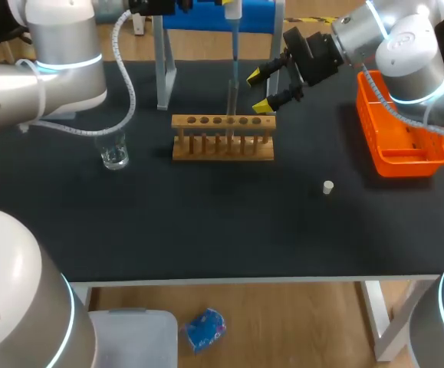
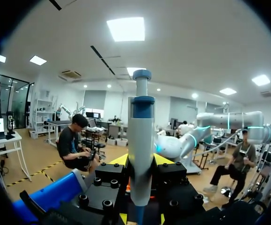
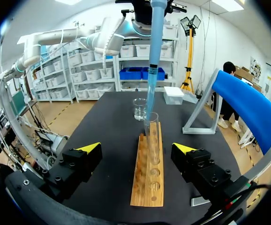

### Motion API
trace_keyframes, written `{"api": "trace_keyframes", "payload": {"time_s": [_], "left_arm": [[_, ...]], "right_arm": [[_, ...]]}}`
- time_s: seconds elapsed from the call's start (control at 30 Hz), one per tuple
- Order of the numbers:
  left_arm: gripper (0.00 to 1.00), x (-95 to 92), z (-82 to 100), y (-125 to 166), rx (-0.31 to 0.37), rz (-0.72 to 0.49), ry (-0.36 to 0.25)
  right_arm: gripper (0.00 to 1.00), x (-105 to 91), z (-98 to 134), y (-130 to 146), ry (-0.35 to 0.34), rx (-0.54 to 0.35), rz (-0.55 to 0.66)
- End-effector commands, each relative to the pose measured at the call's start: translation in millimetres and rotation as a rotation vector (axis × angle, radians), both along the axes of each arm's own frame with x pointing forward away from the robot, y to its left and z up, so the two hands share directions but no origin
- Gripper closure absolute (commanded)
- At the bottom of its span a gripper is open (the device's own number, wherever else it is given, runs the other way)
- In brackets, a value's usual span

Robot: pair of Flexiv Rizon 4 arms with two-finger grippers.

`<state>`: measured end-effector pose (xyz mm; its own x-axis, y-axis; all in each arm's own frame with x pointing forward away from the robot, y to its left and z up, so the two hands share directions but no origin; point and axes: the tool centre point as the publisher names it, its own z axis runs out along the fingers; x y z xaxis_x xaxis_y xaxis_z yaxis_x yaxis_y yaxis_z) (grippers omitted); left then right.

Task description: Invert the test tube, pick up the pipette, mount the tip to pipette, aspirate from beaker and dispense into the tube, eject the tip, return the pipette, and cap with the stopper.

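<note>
Pinches the pipette (image 2: 141,140) upright between the left gripper's (image 2: 141,160) fingers, blue tip (image 3: 155,56) at the mouth of the test tube (image 3: 150,123) standing in the wooden rack (image 1: 223,142). Holds the right gripper (image 3: 137,148) near the rack's right end, fingers spread wide, touching nothing. Beaker (image 1: 114,156) left of the rack, white stopper (image 1: 327,187) front-right, orange basket (image 1: 402,159) farther right.

I get bright, even light from ceiling panels glaring past the pipette (image 2: 141,126) in my left gripper (image 2: 141,160); soft shadows lie under the test tube rack (image 1: 222,149); the beaker (image 1: 114,157) glints.
</note>
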<state>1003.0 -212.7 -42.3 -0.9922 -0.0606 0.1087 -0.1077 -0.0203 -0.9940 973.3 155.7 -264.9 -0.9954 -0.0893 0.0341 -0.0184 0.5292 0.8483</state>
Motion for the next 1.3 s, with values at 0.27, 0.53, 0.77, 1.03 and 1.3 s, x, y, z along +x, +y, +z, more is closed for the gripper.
{"api": "trace_keyframes", "payload": {"time_s": [0.27, 0.53, 0.77, 1.03, 1.3], "left_arm": [[1.0, 8.6, 1.0, -2.0, -0.009, 0.012, -0.031], [1.0, 16.4, -1.1, 4.1, 0.011, 0.038, -0.045], [1.0, 15.9, -2.3, 10.8, 0.036, 0.065, -0.052], [1.0, 8.5, -4.4, 13.7, 0.044, 0.076, -0.041], [1.0, 4.8, -7.6, 9.1, 0.036, 0.071, -0.034]], "right_arm": [[0.0, 0.3, -0.3, 0.3, 0.0, -0.001, 0.0], [0.0, 0.3, -0.3, 0.3, 0.0, -0.001, 0.0], [0.0, 0.3, -0.3, 0.3, 0.0, -0.001, 0.0], [0.0, 0.3, -0.3, 0.3, 0.0, -0.001, 0.0], [0.0, 0.3, -0.3, 0.3, 0.0, -0.001, 0.0]]}}
